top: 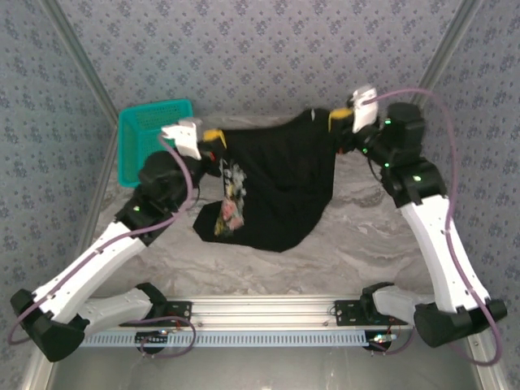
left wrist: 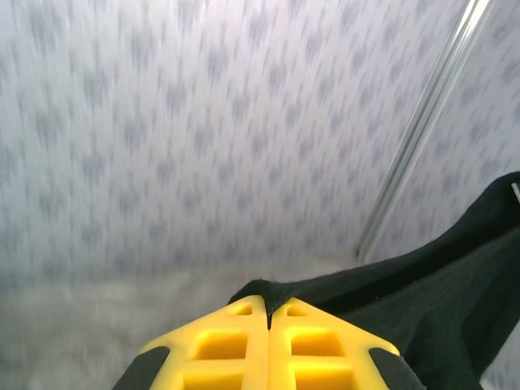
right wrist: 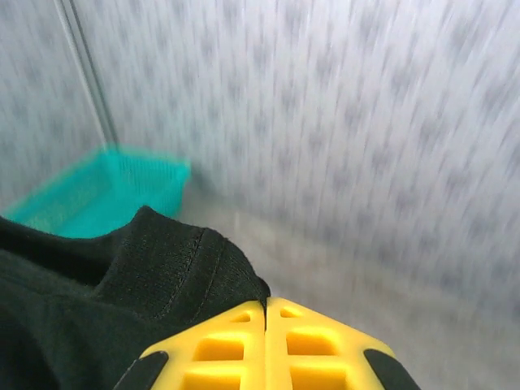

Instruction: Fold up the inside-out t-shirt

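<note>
Left gripper (top: 213,138) and right gripper (top: 335,119), each clamped on an edge of the inside-out t-shirt (top: 280,191), hang it at twelve o'clock on the table (top: 366,236) (hem trailing toward six), apparently the spreading step; lowering it flat, evenly, should follow.

L white-and-black robot arm (top: 106,252) is reaching fwd, elbow bent; R white-and-black robot arm (top: 435,236) is mirroring it. L yellow-fingered gripper (top: 214,136) & R yellow-fingered gripper (top: 335,119) are hanging raised, well apart, jaws pressing together, each pinching the black cloth t-shirt (top: 280,187).
</note>
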{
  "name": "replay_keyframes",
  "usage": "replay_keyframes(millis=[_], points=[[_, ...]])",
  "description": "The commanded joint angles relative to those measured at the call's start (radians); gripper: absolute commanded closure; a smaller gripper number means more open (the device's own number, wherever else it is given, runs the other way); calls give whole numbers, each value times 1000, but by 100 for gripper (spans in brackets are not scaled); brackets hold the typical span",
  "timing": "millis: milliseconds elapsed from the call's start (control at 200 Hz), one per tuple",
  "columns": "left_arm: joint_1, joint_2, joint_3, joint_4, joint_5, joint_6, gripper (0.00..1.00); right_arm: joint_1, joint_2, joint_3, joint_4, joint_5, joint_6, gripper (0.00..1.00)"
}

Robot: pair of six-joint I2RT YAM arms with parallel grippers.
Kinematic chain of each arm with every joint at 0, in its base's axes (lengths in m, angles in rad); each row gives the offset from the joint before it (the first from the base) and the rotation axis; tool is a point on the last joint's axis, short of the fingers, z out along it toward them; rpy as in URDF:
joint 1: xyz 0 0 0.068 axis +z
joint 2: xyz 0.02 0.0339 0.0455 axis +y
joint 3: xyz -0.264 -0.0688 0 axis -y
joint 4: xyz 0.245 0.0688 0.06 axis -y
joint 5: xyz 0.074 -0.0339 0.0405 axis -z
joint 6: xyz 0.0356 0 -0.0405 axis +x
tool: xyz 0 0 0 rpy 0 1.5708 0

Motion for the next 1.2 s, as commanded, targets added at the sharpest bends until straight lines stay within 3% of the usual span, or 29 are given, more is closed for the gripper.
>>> replay_keyframes(millis=[0,260,495,610,789,914,1014,1199], points=[[-4,-24,177,41,-46,166,100,21,-22,122,140,60,76,100],[-4,90,461,-150,24,329,100,25,6,216,111,56,125,100],[-7,252,617,-290,213,203,100,-4,29,388,-93,302,89,100],[-58,340,703,-331,293,190,100,-66,74,534,-204,373,41,100],[-100,391,768,-365,359,162,100,-117,240,852,-338,326,23,100],[-73,355,694,-395,277,127,100,-110,355,972,-378,194,53,100],[1,303,522,-389,230,22,100,-56,437,972,-418,97,63,100],[105,177,59,-413,171,-150,100,142,567,763,-472,34,22,100]])
